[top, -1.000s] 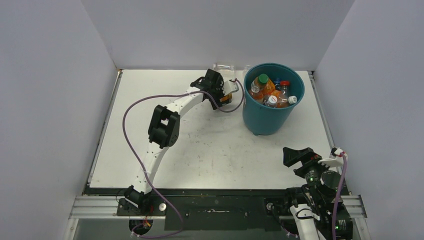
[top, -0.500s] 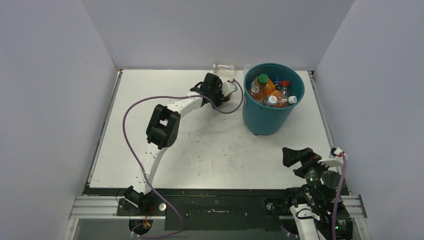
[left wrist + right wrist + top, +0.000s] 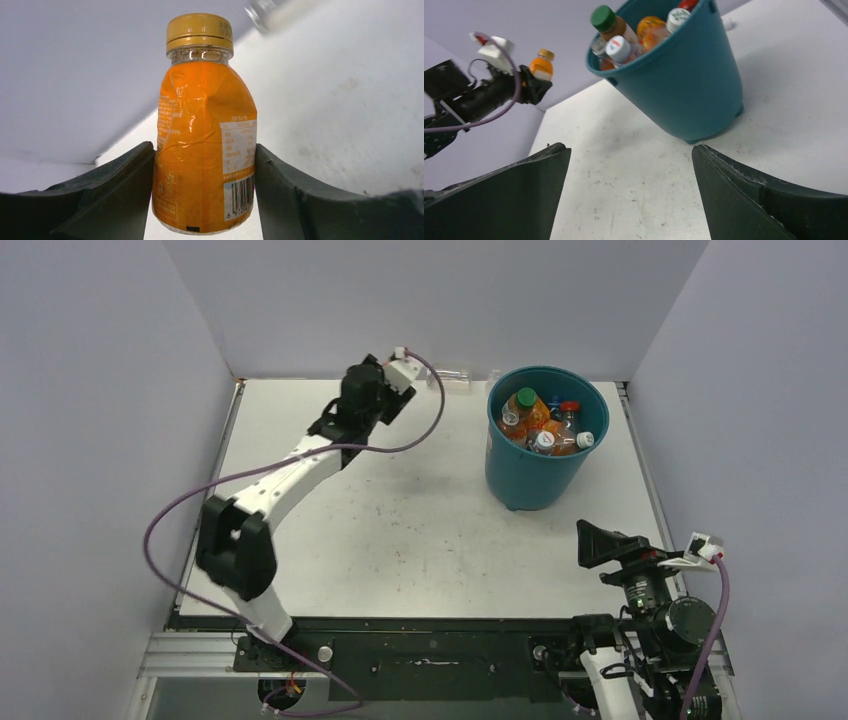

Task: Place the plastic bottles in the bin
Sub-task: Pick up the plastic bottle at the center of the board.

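**Orange bottle gripped in the left claw, raised well left of the bin**

The left claw (image 3: 202,160) was seen clamped on the lower body of an orange bottle (image 3: 202,120), carried cap upward above the surface (image 3: 420,530). From its creased film label, the bottle was judged light, thin-walled and easily dented. A gentle hold low on the body was judged sound, though the smooth wrap might slip. The right claw (image 3: 629,165) was held wide apart and empty at the near right. The bin (image 3: 540,475), at the far right, was heaped with bottles almost to its rim. One clear bottle (image 3: 455,375) lay by the far wall, just left of the bin. The white surface was scuffed, and plain pale walls enclosed it.
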